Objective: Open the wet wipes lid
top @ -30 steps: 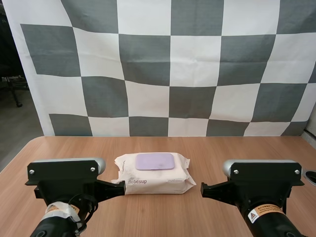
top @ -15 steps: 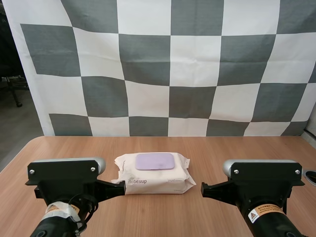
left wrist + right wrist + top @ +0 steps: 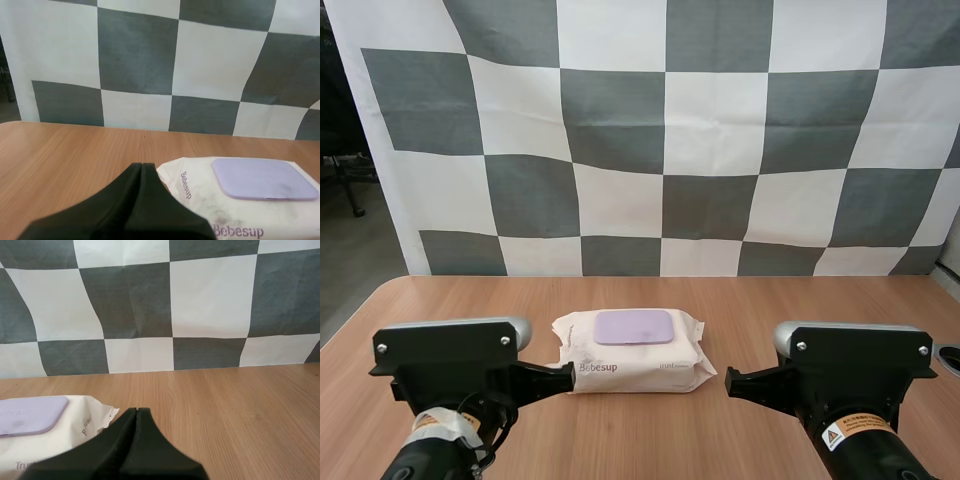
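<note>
A white pack of wet wipes [image 3: 632,353] lies flat in the middle of the wooden table, its lilac lid [image 3: 634,326] closed on top. My left gripper [image 3: 566,377] is shut, its tip by the pack's front left corner. From the left wrist camera the fingers [image 3: 141,170] form one dark wedge just short of the pack [image 3: 240,200] and its lid [image 3: 264,178]. My right gripper [image 3: 731,382] is shut too, a little off the pack's front right corner. Through the right wrist camera the wedge [image 3: 136,412] points past the pack's [image 3: 50,435] end, the lid [image 3: 31,415] beside it.
The wooden table [image 3: 770,300] has bare surface behind the pack and to both sides. A dark round object [image 3: 950,355] sits at the table's right edge.
The left gripper is still by the pack's front left corner. The pack and the right arm look unmoved.
</note>
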{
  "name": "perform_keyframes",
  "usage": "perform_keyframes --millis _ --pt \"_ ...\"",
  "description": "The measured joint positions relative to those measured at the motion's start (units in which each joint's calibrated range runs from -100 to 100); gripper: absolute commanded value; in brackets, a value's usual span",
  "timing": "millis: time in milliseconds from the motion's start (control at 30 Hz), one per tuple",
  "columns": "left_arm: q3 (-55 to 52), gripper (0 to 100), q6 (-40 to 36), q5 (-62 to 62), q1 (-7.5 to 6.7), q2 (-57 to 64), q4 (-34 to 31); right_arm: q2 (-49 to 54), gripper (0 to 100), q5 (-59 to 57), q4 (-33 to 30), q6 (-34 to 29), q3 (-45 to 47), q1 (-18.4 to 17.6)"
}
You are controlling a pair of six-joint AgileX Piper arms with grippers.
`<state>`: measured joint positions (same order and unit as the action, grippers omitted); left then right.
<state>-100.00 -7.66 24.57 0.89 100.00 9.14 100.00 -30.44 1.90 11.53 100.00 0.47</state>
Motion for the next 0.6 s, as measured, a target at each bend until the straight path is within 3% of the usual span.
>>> perform_keyframes --millis 167,333,433,600 --pt "0.0 0 0.0 -6.6 0.0 0.0 0.0 0.0 0 0.6 -0.4 0.0 0.0 0.0" --pt "0.0 0 1.8 -24.6 0.0 0.0 -4.7 0.0 0 16.0 -6.2 0.0 0.0 0.0" --pt "0.0 0 1.6 -33.6 0.0 0.0 -5.3 0.0 0 24.3 -6.6 0.0 0.0 0.0" --pt "0.3 0 0.7 -47.2 0.0 0.0 -12.3 0.0 0 38.1 -6.6 0.9 0.0 0.0"
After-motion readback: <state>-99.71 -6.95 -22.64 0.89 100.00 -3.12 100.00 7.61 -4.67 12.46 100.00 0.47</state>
